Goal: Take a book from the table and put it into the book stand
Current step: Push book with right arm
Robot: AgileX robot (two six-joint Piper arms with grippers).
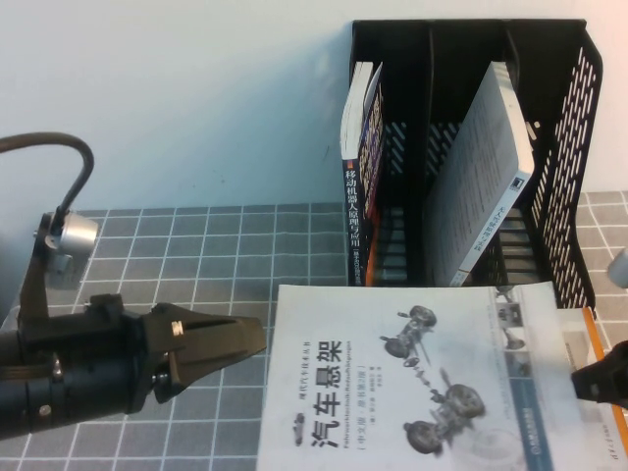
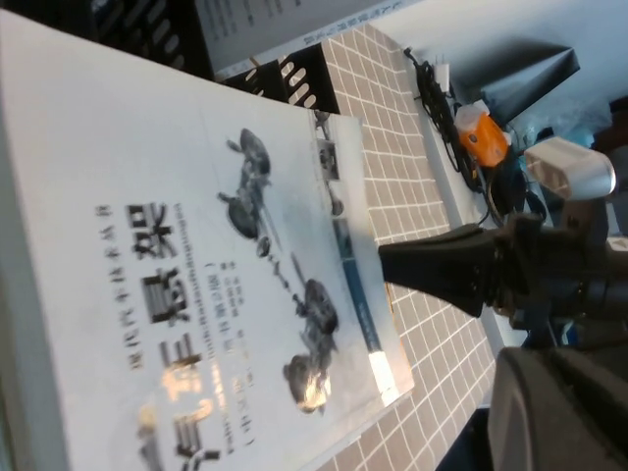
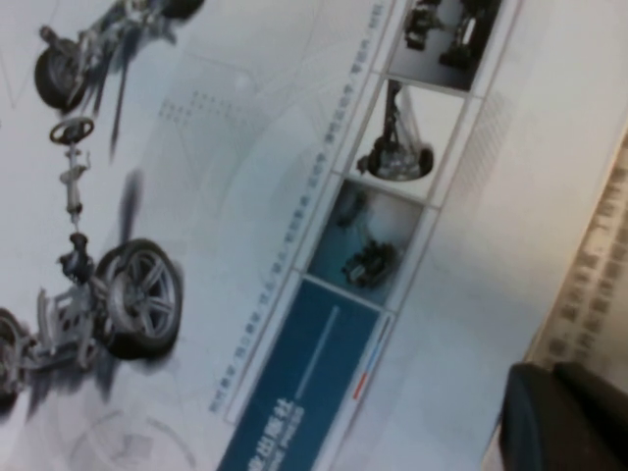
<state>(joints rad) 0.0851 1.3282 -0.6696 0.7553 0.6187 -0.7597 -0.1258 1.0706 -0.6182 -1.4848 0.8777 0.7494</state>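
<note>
I've got the book (image 1: 422,378) lying flat, cover up, on top of another book, right in front of the book stand (image 1: 471,147), and both arms are flanking it. My left gripper (image 1: 245,339) sits high over the cloth, tips pointing at the book's top edge, still well above it. The jaws look drawn together to a narrow point, nothing between them; that reads to me as a wedge meant to get at or under the edge rather than a grasp. From the left wrist view the cover stretches ahead of my jaws, suspension pictures plain on it.

My right gripper (image 1: 603,378) is on the opposite side, at the book's far edge, dark tip just over the cover's margin. Open or closed? Closed, though only a dark lump shows in either view. It is moving, probably to push the book towards the left.

Beyond the jaws, the stand already carries a dark-spined book (image 1: 353,211) in its left slot and a white book (image 1: 486,177) leaning in the middle one. The right slot looks free, so I judge that's the target.

Nothing lifted yet. My worry: a thin paperback may buckle when stood up.
</note>
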